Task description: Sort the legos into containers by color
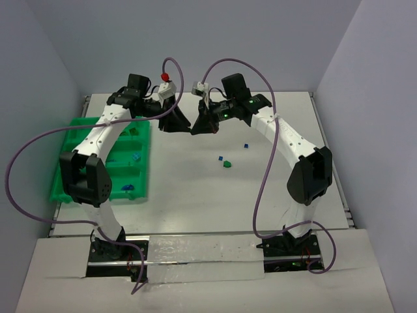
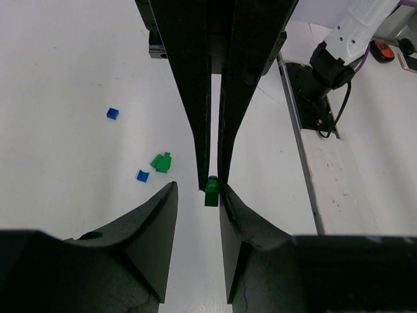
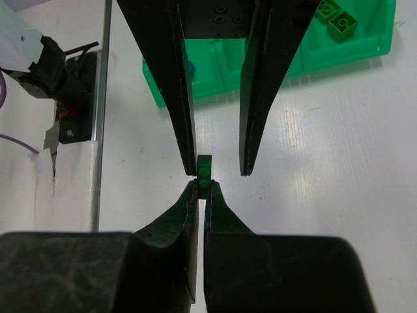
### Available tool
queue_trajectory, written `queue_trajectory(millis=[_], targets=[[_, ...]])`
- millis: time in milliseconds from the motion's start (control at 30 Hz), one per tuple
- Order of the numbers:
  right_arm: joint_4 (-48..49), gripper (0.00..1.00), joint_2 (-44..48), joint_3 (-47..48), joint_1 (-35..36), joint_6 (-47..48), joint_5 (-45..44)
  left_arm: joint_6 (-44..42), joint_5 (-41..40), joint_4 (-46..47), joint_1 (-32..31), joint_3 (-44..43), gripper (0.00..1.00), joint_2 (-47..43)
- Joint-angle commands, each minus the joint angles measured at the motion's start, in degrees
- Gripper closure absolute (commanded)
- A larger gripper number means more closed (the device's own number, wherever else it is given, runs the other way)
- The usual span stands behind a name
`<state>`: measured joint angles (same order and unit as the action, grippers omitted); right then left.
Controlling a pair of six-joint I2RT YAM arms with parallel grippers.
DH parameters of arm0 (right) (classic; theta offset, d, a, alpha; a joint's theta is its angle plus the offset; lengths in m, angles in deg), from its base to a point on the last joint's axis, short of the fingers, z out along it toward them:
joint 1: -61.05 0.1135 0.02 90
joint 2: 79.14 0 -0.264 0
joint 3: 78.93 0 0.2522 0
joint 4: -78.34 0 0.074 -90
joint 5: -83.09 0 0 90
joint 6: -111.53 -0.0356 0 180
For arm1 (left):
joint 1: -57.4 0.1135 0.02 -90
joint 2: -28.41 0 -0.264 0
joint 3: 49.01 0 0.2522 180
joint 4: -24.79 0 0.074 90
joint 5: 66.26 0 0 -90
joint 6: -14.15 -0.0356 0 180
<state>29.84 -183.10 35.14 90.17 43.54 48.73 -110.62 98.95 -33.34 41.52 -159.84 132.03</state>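
Note:
My right gripper (image 3: 203, 184) is shut on a small green lego (image 3: 204, 171), held above the white table at the back middle (image 1: 191, 130). My left gripper (image 2: 197, 189) faces it tip to tip. Its open fingers straddle the green lego (image 2: 212, 191), which touches or nearly touches one finger. The bright green tray (image 1: 65, 189) lies at the left under the left arm, with blue legos (image 1: 135, 157) and green legos (image 3: 342, 23) in its bins. Loose on the table are two blue legos (image 2: 113, 113) (image 2: 142, 175) and a green one (image 2: 161, 162).
The loose legos lie right of centre (image 1: 227, 164). The right arm's base (image 2: 319, 98) and purple cables stand near the front edge. Grey walls enclose the table on three sides.

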Motion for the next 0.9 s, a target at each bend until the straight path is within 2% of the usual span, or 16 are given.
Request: queue_trajectory(millis=[0, 67, 133, 167, 233, 267, 367, 433, 467, 500, 533, 600, 733, 867], targets=[[1.8, 1.00, 1.3, 3.0, 0.5, -1.3, 0.2, -0.4, -0.4, -1.5, -0.6, -3.2, 0.61, 0.7], [1.7, 1.00, 1.0, 3.4, 0.4, -1.5, 0.2, -0.6, -0.6, -1.6, -0.6, -3.5, 0.64, 0.9], [1.3, 1.00, 0.7, 3.7, 0.3, -1.4, 0.3, -0.6, -0.5, -1.9, -0.6, -3.8, 0.72, 1.1], [1.3, 1.00, 0.7, 3.8, 0.4, -1.5, 0.2, -0.7, -0.4, -2.0, -0.6, -3.9, 0.72, 1.1], [1.4, 1.00, 0.5, 3.9, 0.4, -1.9, 0.0, -0.7, -0.4, -2.5, -0.6, -4.2, 0.86, 1.4], [1.8, 1.00, 0.4, 3.9, 0.5, -2.6, -0.6, -0.5, -0.4, -2.6, -0.6, -4.3, 0.97, 1.6], [1.9, 0.93, 0.1, 4.5, 0.3, -3.6, -1.4, 0.7, -0.7, -2.6, -0.5, -4.5, 1.00, 1.8], [1.6, 0.52, -0.4, 5.2, 0.3, -4.6, -2.8, 2.7, -1.1, -1.8, -0.2, -4.3, 1.00, 1.6], [1.3, 0.39, -0.6, 5.5, 0.3, -4.9, -3.7, 3.5, -1.2, -1.4, 0.1, -4.1, 1.00, 1.5], [1.1, 0.34, -0.5, 5.5, 0.3, -5.1, -4.8, 5.3, -1.2, -0.7, 0.6, -3.8, 1.00, 1.3], [1.1, 0.23, -0.3, 5.4, 0.2, -5.1, -5.9, 7.5, -1.4, 0.8, 1.6, -3.0, 1.00, 1.0], [1.1, 0.17, 0.9, 4.1, -0.4, -4.3, -6.9, 11.7, -3.0, 4.2, 4.1, -1.0, 1.00, -0.2], [0.7, 0.14, 2.2, 1.0, -1.9, -4.2, -8.9, 20.4, -9.9, 11.0, 9.6, 3.1, 1.00, -2.8], [-1.2, 0.14, 3.1, -2.1, -4.1, -3.3, -11.8, 23.6, -25.0, 7.1, 17.0, 0.3, 1.00, -0.9]])
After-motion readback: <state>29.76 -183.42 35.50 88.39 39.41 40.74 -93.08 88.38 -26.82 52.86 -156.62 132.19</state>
